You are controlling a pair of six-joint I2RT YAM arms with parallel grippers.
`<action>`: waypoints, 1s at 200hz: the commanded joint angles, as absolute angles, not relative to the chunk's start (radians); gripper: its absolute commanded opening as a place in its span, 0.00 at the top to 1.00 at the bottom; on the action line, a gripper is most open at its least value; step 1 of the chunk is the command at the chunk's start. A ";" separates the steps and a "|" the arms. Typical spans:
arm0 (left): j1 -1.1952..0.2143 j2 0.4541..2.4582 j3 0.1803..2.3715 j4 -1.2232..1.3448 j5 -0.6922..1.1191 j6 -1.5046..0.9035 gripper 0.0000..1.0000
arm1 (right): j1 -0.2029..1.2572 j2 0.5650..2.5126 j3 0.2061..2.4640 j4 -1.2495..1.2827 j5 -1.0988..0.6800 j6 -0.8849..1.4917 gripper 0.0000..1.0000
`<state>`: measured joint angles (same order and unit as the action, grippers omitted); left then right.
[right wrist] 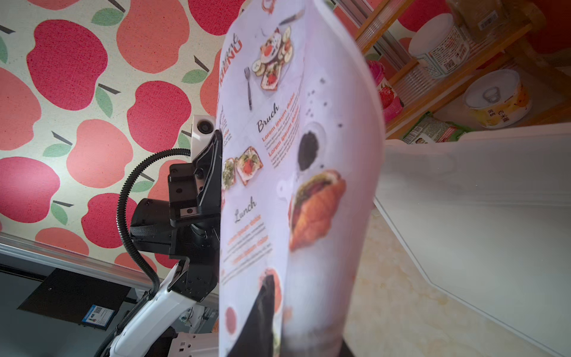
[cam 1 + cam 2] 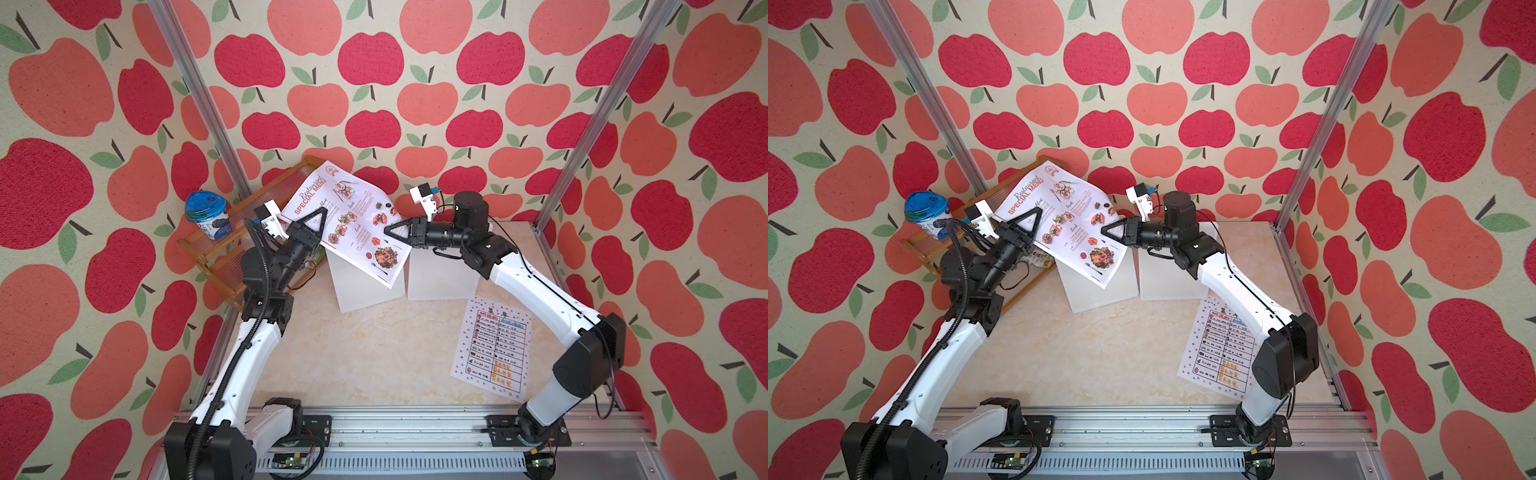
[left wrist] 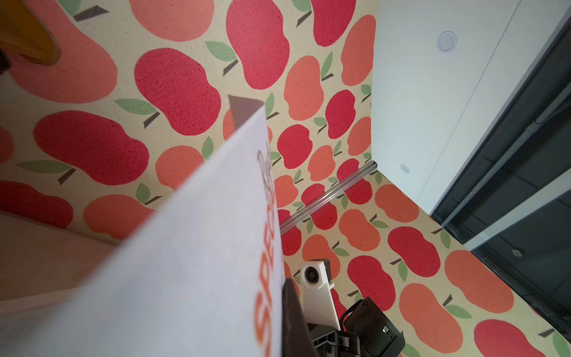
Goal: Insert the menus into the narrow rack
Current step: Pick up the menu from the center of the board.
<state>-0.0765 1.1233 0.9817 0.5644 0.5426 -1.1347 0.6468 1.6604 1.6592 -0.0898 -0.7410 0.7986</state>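
The photo menu [image 2: 353,208] [image 2: 1067,208] with the red "Special Menu" heading hangs tilted in the air above the white rack [image 2: 365,286] [image 2: 1100,295], two upright white blocks with a narrow gap between them. My left gripper [image 2: 321,212] [image 2: 1036,212] is shut on the menu's left edge; the left wrist view shows the sheet [image 3: 200,262] pressed against one finger [image 3: 292,315]. My right gripper [image 2: 387,230] [image 2: 1104,231] is at the sheet's right edge, shut, with one finger [image 1: 262,315] in front of the menu [image 1: 278,154]. The table menu [image 2: 494,345] [image 2: 1221,353] lies flat at the right.
A wooden shelf [image 2: 216,249] stands at the back left with a blue-lidded cup [image 2: 208,214] on top; tubs [image 1: 438,46] and a can [image 1: 494,95] sit on it. Aluminium posts [image 2: 582,145] frame the cell. The marble tabletop [image 2: 374,353] spreads in front of the rack.
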 commanded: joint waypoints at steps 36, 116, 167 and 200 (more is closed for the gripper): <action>-0.076 1.277 1.451 0.016 0.932 -0.535 1.00 | 0.614 1.744 2.052 -0.676 -0.780 0.207 0.35; -0.071 1.413 1.687 -0.283 0.910 -0.102 1.00 | 0.601 2.068 2.584 -0.995 -0.916 -0.061 0.33; 0.025 1.559 1.851 -0.195 0.962 -0.252 1.00 | 0.591 2.286 2.916 -1.197 -0.953 -0.133 0.44; 0.063 1.675 2.006 -0.159 1.020 -0.357 1.00 | 0.585 2.292 2.907 -1.180 -0.958 -0.145 0.55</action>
